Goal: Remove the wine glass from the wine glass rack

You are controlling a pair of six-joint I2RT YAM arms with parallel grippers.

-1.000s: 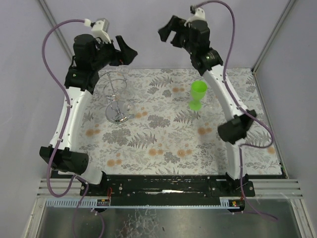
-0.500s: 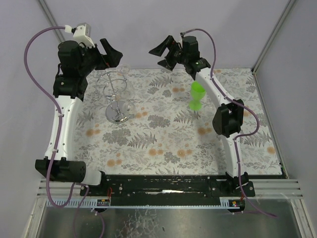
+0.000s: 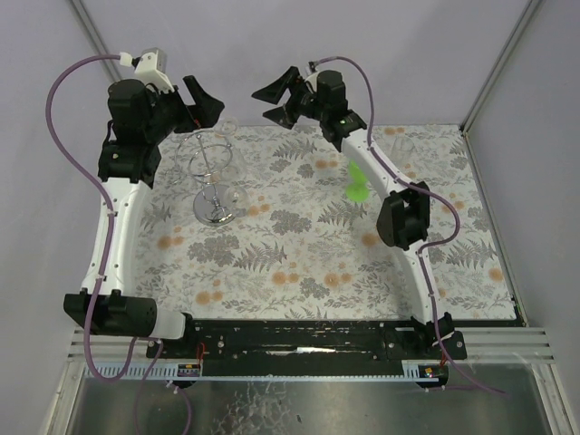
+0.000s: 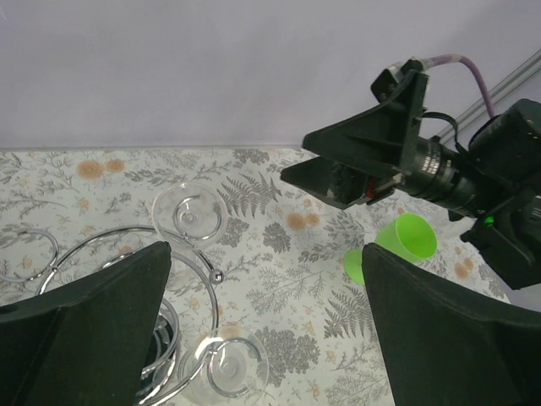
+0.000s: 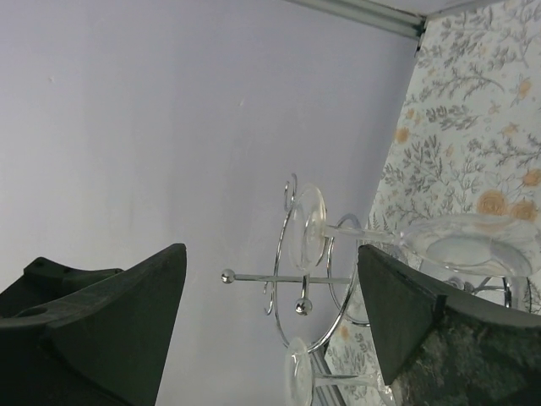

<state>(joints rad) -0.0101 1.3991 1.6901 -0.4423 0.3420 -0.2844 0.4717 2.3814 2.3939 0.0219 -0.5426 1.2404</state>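
Note:
The wine glass rack [image 3: 214,172], silver wire with a round shiny base, stands at the far left of the floral mat. Two clear wine glasses hang upside down from its loops: one on the far side [image 3: 227,128], one on the near right [image 3: 237,193]. The left wrist view shows their feet in the loops [image 4: 188,214] [image 4: 224,369]. My left gripper [image 3: 208,102] is open and empty, above and behind the rack. My right gripper [image 3: 270,102] is open and empty, in the air right of the rack, facing it. In the right wrist view the rack [image 5: 308,279] lies between the fingers, still apart.
A green plastic goblet [image 3: 358,178] stands on the mat under the right arm; it also shows in the left wrist view [image 4: 404,238]. The back wall is close behind both grippers. Metal frame posts [image 3: 95,41] rise at the far corners.
My right gripper has swung left and lower, from above the goblet towards the rack. My left gripper has drawn back a little to the left.

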